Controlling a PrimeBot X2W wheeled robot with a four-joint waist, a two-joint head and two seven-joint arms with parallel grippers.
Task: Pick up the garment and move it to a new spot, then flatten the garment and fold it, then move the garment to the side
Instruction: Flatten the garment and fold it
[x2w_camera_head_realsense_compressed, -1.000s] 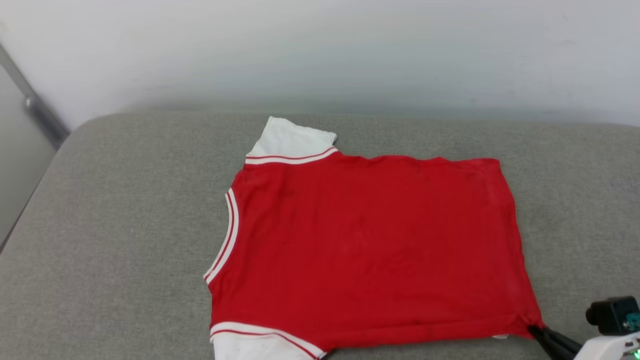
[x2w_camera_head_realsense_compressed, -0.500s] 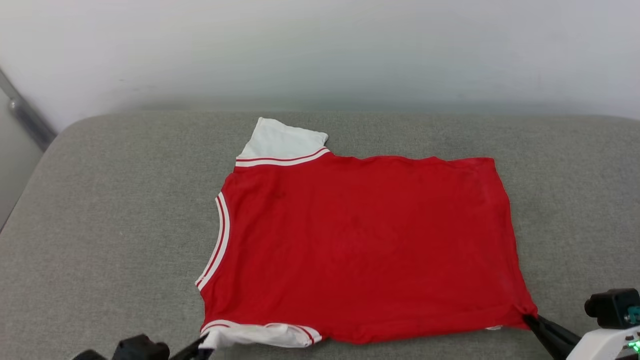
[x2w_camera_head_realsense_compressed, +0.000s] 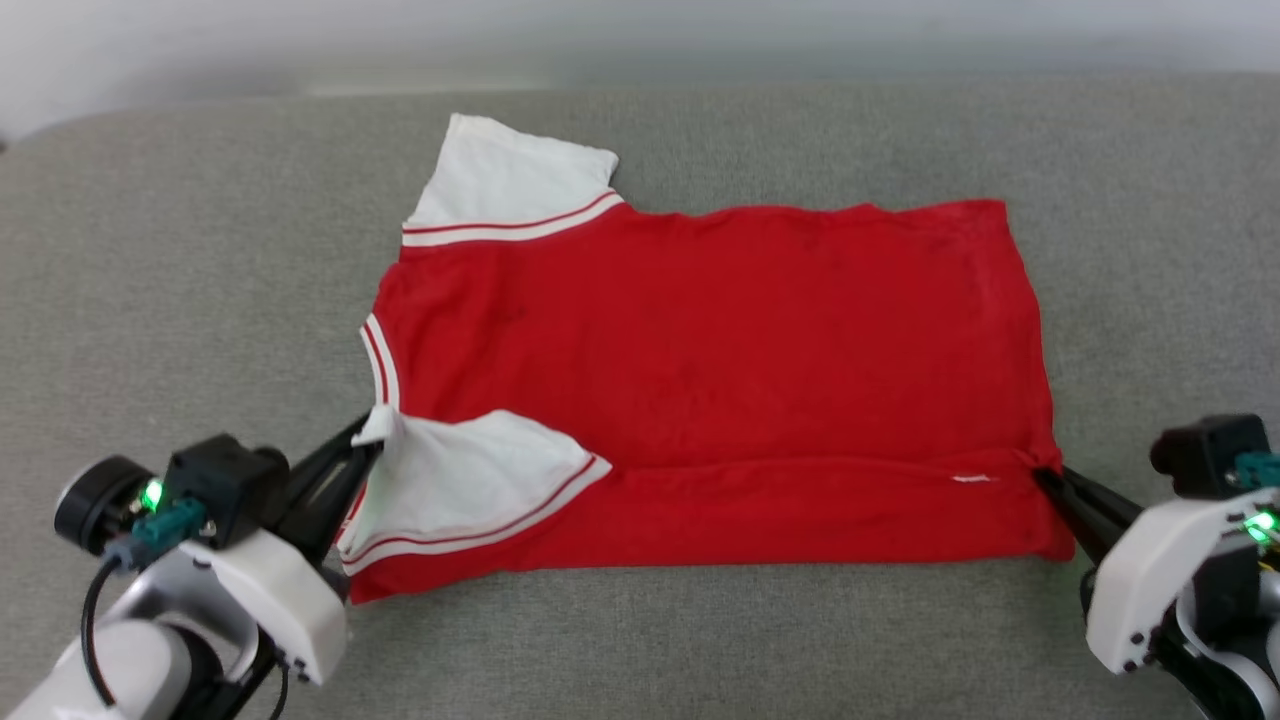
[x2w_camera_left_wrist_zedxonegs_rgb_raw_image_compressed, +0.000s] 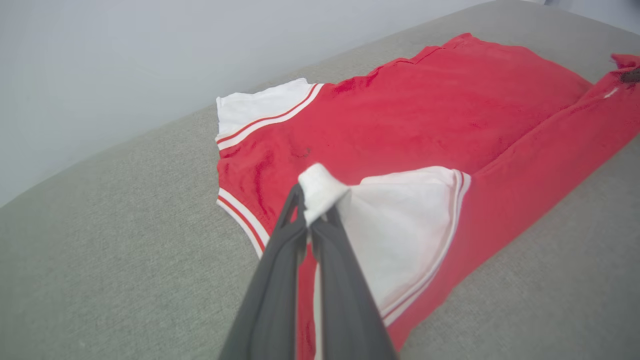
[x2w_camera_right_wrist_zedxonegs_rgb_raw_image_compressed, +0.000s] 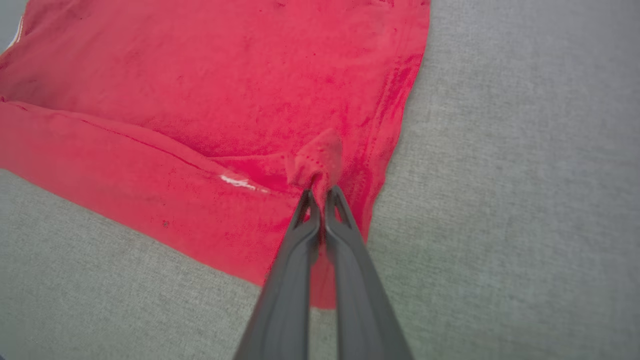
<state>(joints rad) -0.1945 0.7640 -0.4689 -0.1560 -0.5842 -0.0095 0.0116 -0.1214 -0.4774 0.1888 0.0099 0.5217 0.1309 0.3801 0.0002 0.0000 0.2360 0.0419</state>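
A red shirt (x2w_camera_head_realsense_compressed: 700, 330) with white sleeves lies spread across a grey cushion (x2w_camera_head_realsense_compressed: 180, 250), its striped collar (x2w_camera_head_realsense_compressed: 378, 360) toward the left, its hem toward the right and a plain red side facing up. At the near left, the left gripper (x2w_camera_head_realsense_compressed: 368, 440) is clenched on the tip of the near sleeve (x2w_camera_head_realsense_compressed: 470, 480); the white cloth pokes out as a small nub past the dark fingertips in the left wrist view. That sleeve is turned over onto the red body, its red-and-white striped band running along its near side. From it a long strip of the shirt's near edge lies doubled over the body, reaching to the right corner of the hem. There, at the near right, the right gripper (x2w_camera_head_realsense_compressed: 1040, 478) is pinched tight on a bunched peak of red fabric, lifted a little off the cushion in the right wrist view. A small white tag (x2w_camera_head_realsense_compressed: 970, 479) shows just left of its tips. The far sleeve (x2w_camera_head_realsense_compressed: 510, 175) lies flat at the far left, pointing toward a pale wall (x2w_camera_head_realsense_compressed: 300, 40). Both white forearms, the left arm (x2w_camera_head_realsense_compressed: 250, 600) and the right arm (x2w_camera_head_realsense_compressed: 1150, 570), carry green lights
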